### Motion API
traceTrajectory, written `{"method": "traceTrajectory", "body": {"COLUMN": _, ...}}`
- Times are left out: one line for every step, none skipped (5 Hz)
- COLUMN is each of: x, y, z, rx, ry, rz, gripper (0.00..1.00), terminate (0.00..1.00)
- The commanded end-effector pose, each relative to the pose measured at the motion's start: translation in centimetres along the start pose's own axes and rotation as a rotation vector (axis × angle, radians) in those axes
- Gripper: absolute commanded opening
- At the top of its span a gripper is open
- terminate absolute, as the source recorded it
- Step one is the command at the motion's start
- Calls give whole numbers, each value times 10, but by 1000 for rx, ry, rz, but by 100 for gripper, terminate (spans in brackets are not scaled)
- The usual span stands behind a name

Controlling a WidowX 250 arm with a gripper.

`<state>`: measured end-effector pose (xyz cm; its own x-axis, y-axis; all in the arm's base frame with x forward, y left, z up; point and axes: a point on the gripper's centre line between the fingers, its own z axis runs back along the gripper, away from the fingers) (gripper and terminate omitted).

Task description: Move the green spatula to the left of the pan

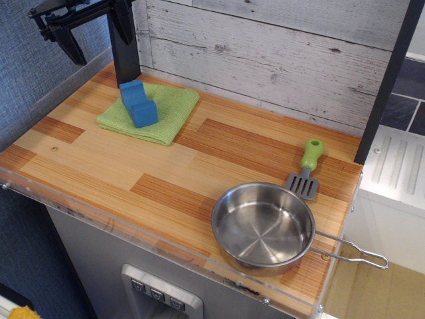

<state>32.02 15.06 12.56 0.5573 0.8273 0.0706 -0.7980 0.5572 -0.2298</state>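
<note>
Gripper [99, 30] parked high at the far-left corner, fingers spread, holding nothing, well apart from the green spatula [307, 170], which lies behind the pan [263, 226], blade at the rim. Risk: coming down on the blade end could clip the rim and shove the pan twd the counter [166, 166] edge. Handle looks chunky/slick, so off-centre pinch may let it twist out; green cloth [151, 111] w/ blue block [138, 103] is wrong target.

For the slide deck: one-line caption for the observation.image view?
Green spatula lies behind the pan on the wooden counter; the open claw hangs far off above the green cloth.
</note>
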Motion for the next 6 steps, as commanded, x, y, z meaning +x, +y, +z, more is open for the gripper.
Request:
{"method": "traceTrajectory", "body": {"x": 0, "y": 0, "z": 0, "rx": 0, "ry": 0, "rz": 0, "gripper": 100, "terminate": 0}}
{"method": "traceTrajectory", "body": {"x": -9, "y": -34, "z": -17, "rx": -11, "ry": 24, "rz": -251, "gripper": 100, "terminate": 0}}
{"method": "traceTrajectory", "body": {"x": -27, "y": -63, "z": -23, "rx": -26, "ry": 58, "rz": -499, "gripper": 100, "terminate": 0}}
{"method": "traceTrajectory", "body": {"x": -46, "y": -96, "z": -29, "rx": 0, "ry": 64, "rz": -687, "gripper": 100, "terminate": 0}}
{"method": "traceTrajectory", "body": {"x": -75, "y": -135, "z": -43, "rx": -14, "ry": 65, "rz": -801, "gripper": 100, "terminate": 0}}
{"method": "traceTrajectory", "body": {"x": -104, "y": -158, "z": -57, "rx": -16, "ry": 91, "rz": -892, "gripper": 100, "terminate": 0}}
